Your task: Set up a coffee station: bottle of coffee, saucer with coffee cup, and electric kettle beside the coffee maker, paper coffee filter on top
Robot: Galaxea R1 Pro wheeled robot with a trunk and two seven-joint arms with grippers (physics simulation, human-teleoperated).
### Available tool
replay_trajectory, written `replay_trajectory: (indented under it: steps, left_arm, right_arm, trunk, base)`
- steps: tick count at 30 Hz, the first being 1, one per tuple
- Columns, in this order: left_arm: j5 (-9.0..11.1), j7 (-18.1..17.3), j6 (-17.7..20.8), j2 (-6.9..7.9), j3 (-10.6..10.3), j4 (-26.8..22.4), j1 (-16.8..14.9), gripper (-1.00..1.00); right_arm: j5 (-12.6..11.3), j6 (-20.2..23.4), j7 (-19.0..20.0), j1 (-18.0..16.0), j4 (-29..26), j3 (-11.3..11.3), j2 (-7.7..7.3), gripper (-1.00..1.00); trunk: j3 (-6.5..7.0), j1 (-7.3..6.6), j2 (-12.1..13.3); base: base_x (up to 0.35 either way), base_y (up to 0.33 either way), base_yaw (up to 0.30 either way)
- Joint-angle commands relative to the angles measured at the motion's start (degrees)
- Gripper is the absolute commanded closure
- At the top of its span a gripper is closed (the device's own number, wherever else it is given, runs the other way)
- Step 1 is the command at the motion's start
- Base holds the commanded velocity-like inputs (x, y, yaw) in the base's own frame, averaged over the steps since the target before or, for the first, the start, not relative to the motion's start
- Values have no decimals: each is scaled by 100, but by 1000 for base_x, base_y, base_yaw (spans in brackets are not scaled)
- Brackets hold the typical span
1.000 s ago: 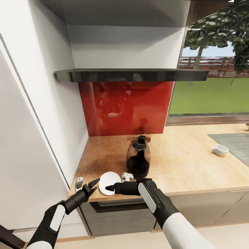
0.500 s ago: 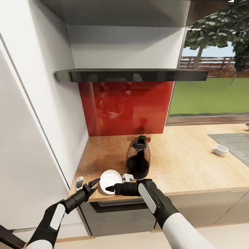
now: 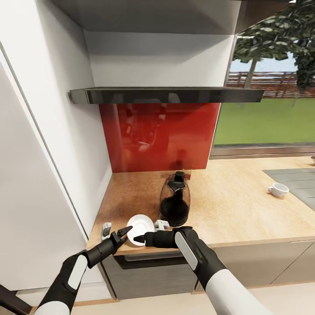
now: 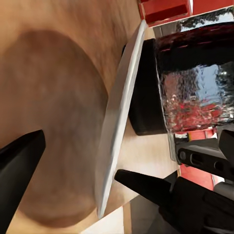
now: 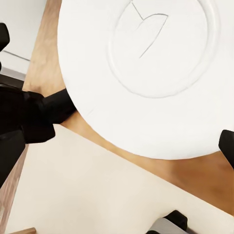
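Writing: no brand, label or lettering can be read on anything here.
Saucer [image 3: 141, 225]: white, at the near left edge of the kitchen countertop [image 3: 227, 205], tilted with its far side lifted; just left of the electric kettle [image 3: 174, 200]. From the left wrist camera it shows edge-on [image 4: 117, 126], in front of the kettle's black base [image 4: 146, 87].
Right gripper [image 3: 148, 232]: fingers spread wide, one dark tip at the saucer's near rim, the gripper's pale mounted part at its right side by the kettle. Whether they actually pinch it cannot be told.
Left gripper [image 3: 116, 231]: jaws parted, holding nothing; its dark fingertip [image 3: 125, 230] sits just beside the saucer's left rim, contact unclear.
Coffee cup [image 3: 278, 189]: far right on the counter, well apart from the saucer.
Kitchen shelf [image 3: 166, 94]: dark slab above the red backsplash [image 3: 159, 135].
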Motion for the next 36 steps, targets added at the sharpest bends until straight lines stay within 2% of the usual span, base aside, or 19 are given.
replay_trajectory:
  steps: [1,17,18,20,24,36]
  left_arm:
    - [-53,0,23,-8,11,2,-5,-100]
    - [-20,-15,23,-15,-2,1,-14,-100]
    - [-19,-35,24,-17,-4,1,-14,100]
    - [-20,-115,27,-16,-29,1,-15,100]
    - [-12,-229,67,-6,-233,1,-15,100]
    - [0,-246,102,6,-271,1,-15,100]
  right_arm:
    - [24,21,15,-4,-2,-1,0,-100]
    - [28,21,15,-4,-1,-1,0,-100]
    - [28,21,15,-4,-1,-1,0,-100]
    - [30,21,15,-4,-1,-1,0,-100]
    - [31,21,15,-4,-1,-1,0,-100]
    - [31,21,15,-4,-1,-1,0,-100]
  trunk:
    - [-13,4,-11]
    - [-13,4,-11]
    - [-13,4,-11]
    - [-13,4,-11]
    - [-13,4,-11]
    - [-13,4,-11]
  base:
    - [0,0,0]
    - [0,0,0]
    - [0,0,0]
    - [0,0,0]
    - [0,0,0]
    - [0,0,0]
